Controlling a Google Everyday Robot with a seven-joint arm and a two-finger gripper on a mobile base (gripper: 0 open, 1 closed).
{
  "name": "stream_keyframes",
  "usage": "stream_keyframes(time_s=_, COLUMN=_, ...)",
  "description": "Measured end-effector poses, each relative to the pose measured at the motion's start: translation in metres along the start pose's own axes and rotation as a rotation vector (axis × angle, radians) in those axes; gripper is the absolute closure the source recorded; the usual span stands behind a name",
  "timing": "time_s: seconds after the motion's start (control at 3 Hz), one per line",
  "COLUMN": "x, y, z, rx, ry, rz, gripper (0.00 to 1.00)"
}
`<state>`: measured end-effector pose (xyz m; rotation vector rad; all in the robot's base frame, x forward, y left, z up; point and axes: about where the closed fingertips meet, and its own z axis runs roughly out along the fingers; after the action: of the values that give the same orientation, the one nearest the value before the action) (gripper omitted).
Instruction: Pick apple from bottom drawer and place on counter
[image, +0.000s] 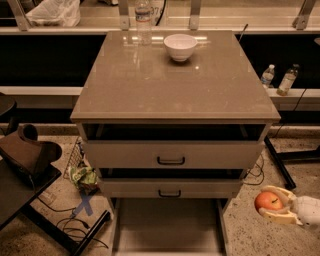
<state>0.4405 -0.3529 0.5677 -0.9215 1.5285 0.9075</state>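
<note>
The red-orange apple sits between the cream fingers of my gripper, which is shut on it at the lower right, out to the right of the cabinet and above the floor. The bottom drawer is pulled out at the bottom centre, its flat floor bare. The counter is the glossy grey-beige top above, well up and to the left of the gripper.
A white bowl and a clear water bottle stand at the counter's back edge. Two upper drawers with black handles are slightly open. Two bottles stand on a ledge at right. A dark stand and cables lie at left.
</note>
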Motion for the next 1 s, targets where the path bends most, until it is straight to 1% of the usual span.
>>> stream_keyframes(time_s=0.33, x=0.0, y=0.0, z=0.001, rx=-0.001, ry=0.001, rz=0.0, gripper=1.0)
stream_keyframes(time_s=0.67, x=-0.037, y=-0.017, z=-0.001, rx=0.043, ry=0.044, rz=0.011, gripper=1.0)
stream_keyframes(time_s=1.0, x=-0.096, y=-0.046, z=-0.009, rx=0.123, ry=0.121, rz=0.027, gripper=1.0)
